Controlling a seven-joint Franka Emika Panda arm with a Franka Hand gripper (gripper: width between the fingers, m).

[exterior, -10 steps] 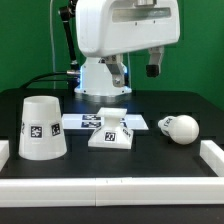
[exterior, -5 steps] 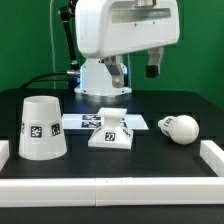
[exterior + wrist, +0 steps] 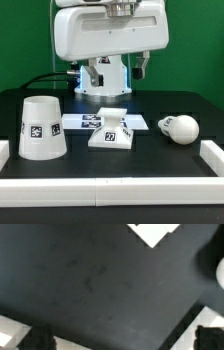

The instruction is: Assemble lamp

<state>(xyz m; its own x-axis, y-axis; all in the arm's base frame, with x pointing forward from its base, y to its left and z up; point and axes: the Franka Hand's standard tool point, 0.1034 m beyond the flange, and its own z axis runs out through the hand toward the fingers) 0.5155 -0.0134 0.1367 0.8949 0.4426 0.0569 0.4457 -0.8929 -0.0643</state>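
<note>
While your claw [image 3: 120, 72] hangs parted over the worktop [image 3: 165, 105], shade [image 3: 43, 128] wide end down, the exterior view's left, base [image 3: 112, 136] midway, bulb [image 3: 180, 128] lying right, all three well apart.

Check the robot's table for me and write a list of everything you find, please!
Surface: black table with a white rim at the front and sides.
Job's things: shade stands wide end down at the exterior view's left; base sits mid-table; bulb lies on its side at the exterior view's right; none joined.
Clutter: nothing seen besides the marker board, flat behind the base.
Grippers: gripper hangs above the table, fingers apart, holding nothing.
Cables: a black cable runs behind the table near the arm.
Surroundings: green wall behind.
</note>
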